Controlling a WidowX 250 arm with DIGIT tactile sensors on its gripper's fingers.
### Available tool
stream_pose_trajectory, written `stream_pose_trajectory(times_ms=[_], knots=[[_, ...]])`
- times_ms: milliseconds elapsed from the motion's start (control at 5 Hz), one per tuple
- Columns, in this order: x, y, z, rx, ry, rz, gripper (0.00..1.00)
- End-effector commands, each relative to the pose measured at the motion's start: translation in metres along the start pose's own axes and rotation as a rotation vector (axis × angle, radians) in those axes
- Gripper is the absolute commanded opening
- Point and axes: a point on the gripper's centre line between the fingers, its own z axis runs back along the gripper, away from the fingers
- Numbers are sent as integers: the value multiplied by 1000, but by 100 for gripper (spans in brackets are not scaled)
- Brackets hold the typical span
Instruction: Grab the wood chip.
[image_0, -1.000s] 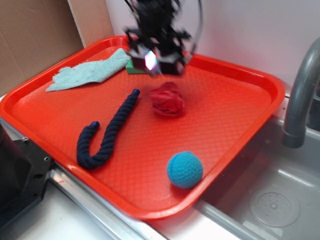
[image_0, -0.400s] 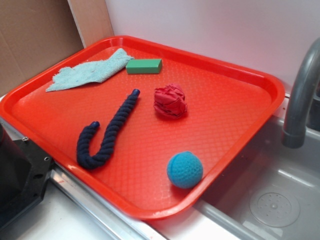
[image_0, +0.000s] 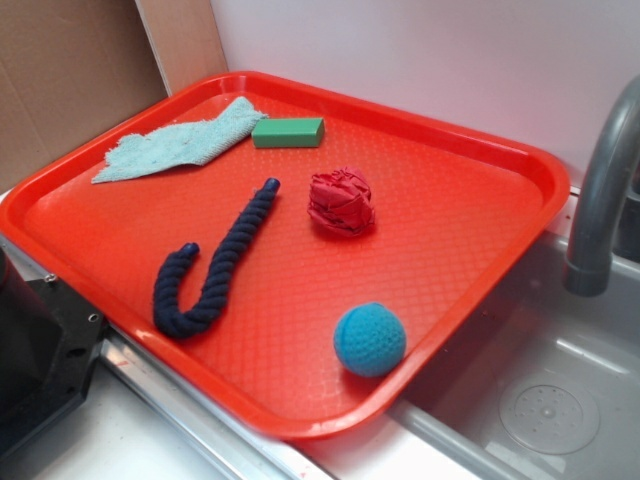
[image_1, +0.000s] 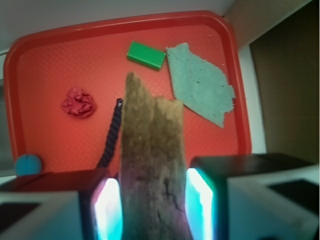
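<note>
Wrist view: rough brown-grey wedge-shaped wood chip (image_1: 152, 170) clamped between the jaws of the gripper (image_1: 152, 210), closed against both its sides; held high over the red plastic tray (image_1: 45, 65); exterior view shows no arm; grasp looks complete, nothing evidently left.

We see a bright red-orange tray (image_0: 470, 230) with a fine diamond-embossed texture, and on it a plain green block (image_0: 288, 132), a pale mint-green cloth (image_0: 175, 143), a dark navy twisted rope (image_0: 215, 265), a crimson wrinkly wad (image_0: 341, 201) and a turquoise crocheted ball (image_0: 370, 339). In the wrist view we find the wood chip (image_1: 151, 165) brown-grey and streaked with rough grain, between gripper (image_1: 152, 205) fingers (image_1: 107, 207) glowing white to cyan
</note>
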Motion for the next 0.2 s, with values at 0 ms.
stream_pose_trajectory(times_ms=[0], knots=[[6, -2, 12, 29, -98, -26, 0]])
